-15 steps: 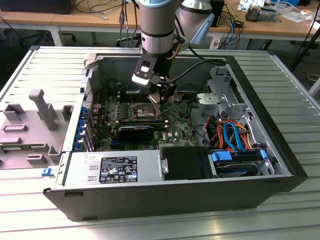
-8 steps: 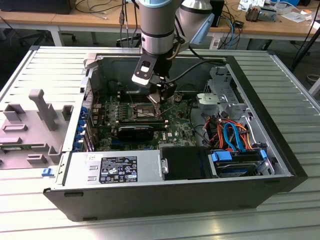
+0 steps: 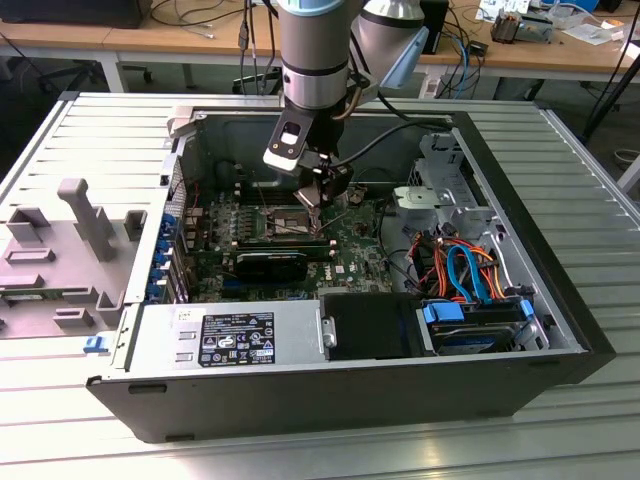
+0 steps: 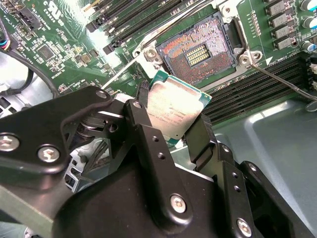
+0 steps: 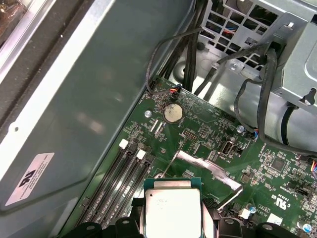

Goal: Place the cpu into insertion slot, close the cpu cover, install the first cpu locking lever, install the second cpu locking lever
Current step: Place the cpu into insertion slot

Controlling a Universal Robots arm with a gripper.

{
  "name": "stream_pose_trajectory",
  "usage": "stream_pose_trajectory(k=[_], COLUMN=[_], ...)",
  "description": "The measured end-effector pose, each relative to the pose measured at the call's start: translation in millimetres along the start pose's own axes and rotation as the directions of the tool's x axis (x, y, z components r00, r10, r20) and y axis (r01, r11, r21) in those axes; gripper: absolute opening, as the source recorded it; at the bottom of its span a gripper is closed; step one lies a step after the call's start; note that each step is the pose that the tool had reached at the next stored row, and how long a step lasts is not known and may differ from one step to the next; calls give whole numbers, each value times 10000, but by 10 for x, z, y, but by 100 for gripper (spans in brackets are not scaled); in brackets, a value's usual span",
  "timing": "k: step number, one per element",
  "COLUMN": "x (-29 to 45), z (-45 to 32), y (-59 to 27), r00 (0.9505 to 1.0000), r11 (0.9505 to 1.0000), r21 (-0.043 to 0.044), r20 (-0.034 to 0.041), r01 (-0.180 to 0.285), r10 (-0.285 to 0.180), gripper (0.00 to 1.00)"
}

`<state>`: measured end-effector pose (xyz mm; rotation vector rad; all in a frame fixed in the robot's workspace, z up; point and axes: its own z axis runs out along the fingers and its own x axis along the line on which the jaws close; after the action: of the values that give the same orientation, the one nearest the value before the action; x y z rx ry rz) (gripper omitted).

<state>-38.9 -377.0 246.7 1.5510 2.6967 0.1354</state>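
Observation:
In the exterior view my gripper [image 3: 316,203] hangs inside the open computer case, just to the right of the insertion slot [image 3: 279,222] and a little above the green board. It is shut on the cpu [image 4: 173,110], a small silver-topped square chip with a green edge pinched between the two black fingers [image 4: 142,130]. The slot [image 4: 199,48] lies open in the second wrist view, its pin field bare, just beyond the chip. A thin locking lever [image 4: 280,79] sticks out beside it. In the first wrist view the cpu [image 5: 173,210] sits below a raised silvery plate, the cpu cover [image 5: 208,168].
A long black block [image 3: 270,263] lies just in front of the slot. A power supply [image 3: 230,336] and a drive bay with blue and orange cables [image 3: 468,275] fill the case front and right. Black cables [image 5: 257,89] hang near the metal cage. Grey fixtures [image 3: 80,230] stand outside the case.

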Motion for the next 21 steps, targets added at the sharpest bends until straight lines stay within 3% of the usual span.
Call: stream_pose_trajectory(k=[21], x=[-1], z=[26], y=[-2], r00=[9999], r11=[9999], r21=[-3], r20=[15], r01=[-166], r10=[166], gripper=[54])
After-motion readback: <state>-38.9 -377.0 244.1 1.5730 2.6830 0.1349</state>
